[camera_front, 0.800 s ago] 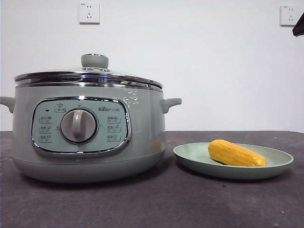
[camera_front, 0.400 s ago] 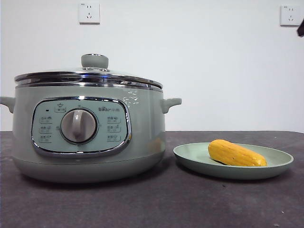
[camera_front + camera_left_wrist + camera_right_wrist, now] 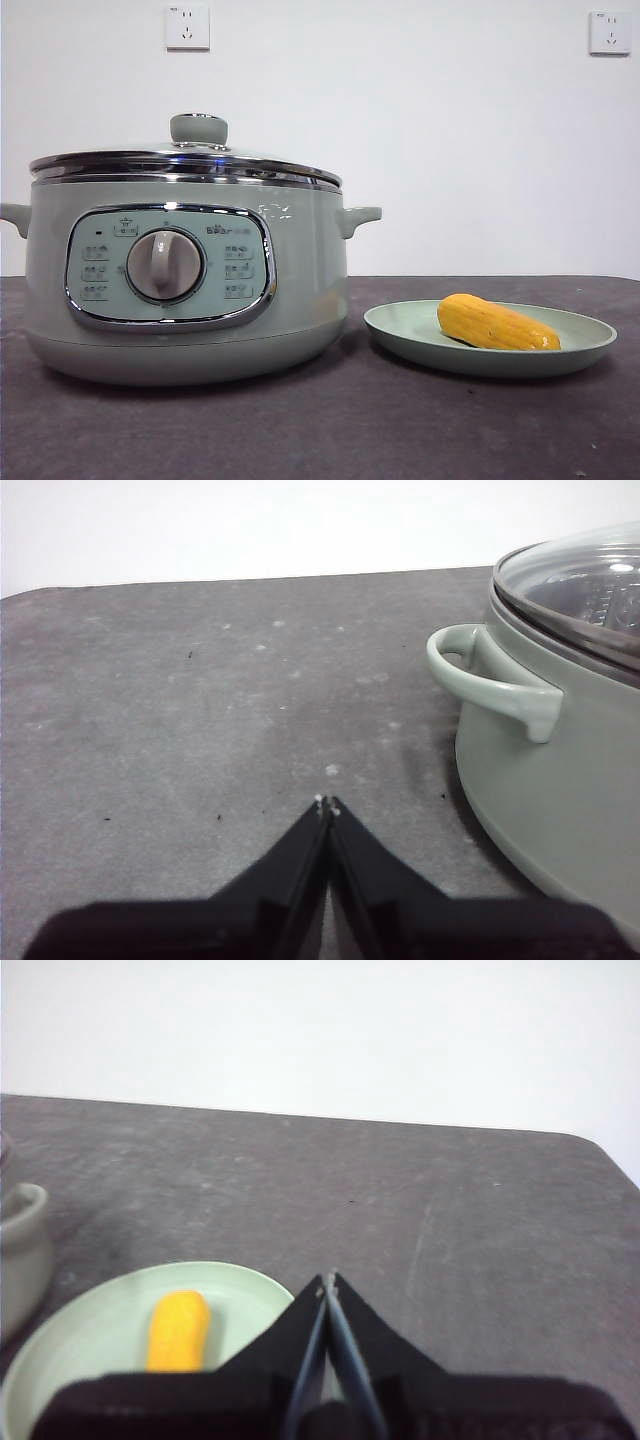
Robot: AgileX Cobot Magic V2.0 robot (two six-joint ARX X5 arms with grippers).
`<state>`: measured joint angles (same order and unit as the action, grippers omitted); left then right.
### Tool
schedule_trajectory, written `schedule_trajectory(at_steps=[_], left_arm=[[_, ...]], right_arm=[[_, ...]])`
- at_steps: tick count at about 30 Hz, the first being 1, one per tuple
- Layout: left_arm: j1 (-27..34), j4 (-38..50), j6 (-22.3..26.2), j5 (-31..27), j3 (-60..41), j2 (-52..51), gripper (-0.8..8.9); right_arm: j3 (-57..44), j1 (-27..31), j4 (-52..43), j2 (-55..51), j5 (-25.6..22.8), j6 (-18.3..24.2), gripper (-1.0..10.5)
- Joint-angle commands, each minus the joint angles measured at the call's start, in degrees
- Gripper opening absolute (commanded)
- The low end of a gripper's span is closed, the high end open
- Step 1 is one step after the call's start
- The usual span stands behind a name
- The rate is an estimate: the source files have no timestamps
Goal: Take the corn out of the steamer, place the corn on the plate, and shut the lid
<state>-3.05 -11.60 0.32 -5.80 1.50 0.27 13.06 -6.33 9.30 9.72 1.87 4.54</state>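
Note:
The yellow-orange corn lies on the pale green plate, right of the steamer; it also shows in the right wrist view on the plate. The glass lid with its green knob sits shut on the steamer. My left gripper is shut and empty above the table, beside the steamer's side handle. My right gripper is shut and empty above the plate's edge. Neither gripper shows in the front view.
The dark grey table runs under everything. Two wall sockets sit on the white wall behind. The steamer's handle shows at the edge of the right wrist view.
The black arm tip at the top right corner of the front view has drawn out of sight. The corn, plate, steamer and lid have not moved.

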Motion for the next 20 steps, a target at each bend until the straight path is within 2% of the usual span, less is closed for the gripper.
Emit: schedule_trajectory(at_steps=[1,6,15,20], left_arm=[[0.1,0.0,-0.5,0.0,-0.7,-0.2,-0.03],[0.1,0.0,-0.6,0.1,-0.7,-0.2,-0.03],[0.1,0.0,-0.5,0.0,-0.7,-0.2,-0.03],[0.1,0.0,-0.6,0.0,-0.7,-0.2,-0.03]], right_arm=[[-4.3,3.6,-0.7,-4.0,2.0,0.1,0.0],[-9.3,7.0,-0.7,-8.8,3.2,-2.4,0.0],[-12.7,7.3,0.9,-9.7,4.2,-2.6,0.0],[-12.7,7.3,0.8,-9.3,3.9,-6.0,0.0]])
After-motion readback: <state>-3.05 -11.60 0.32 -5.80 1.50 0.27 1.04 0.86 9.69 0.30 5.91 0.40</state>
